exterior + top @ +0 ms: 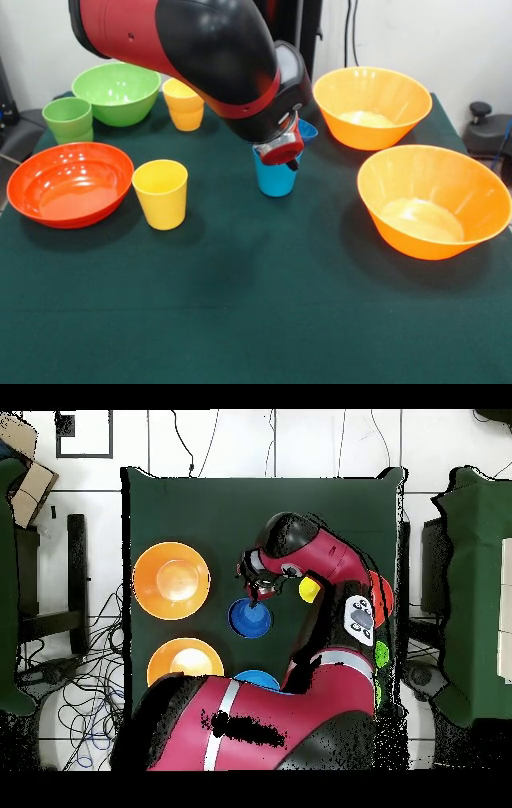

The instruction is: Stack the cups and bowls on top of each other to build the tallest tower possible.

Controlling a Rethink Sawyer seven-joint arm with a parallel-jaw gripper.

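Observation:
My gripper (282, 154) hangs right at the rim of the light blue cup (276, 178), which stands upright mid-table. The arm hides how the gripper meets the cup. In the overhead view the gripper (262, 587) sits at the edge of the blue bowl on that cup (250, 618). A blue bowl (308, 130) sits on top of the cup and also shows in the overhead view (257, 679). A yellow cup (161, 194) stands beside the red-orange bowl (70, 184). A green cup (68, 119), a green bowl (117, 93) and a second yellow cup (184, 104) stand at the back. No tall tower shows; the green cup and the back yellow cup each look like two nested cups.
Two large orange bowls (372, 106) (434, 200) stand on the right of the green table cloth (256, 320). The thick red and black arm (192, 48) hangs over the table's back middle and hides what lies behind it.

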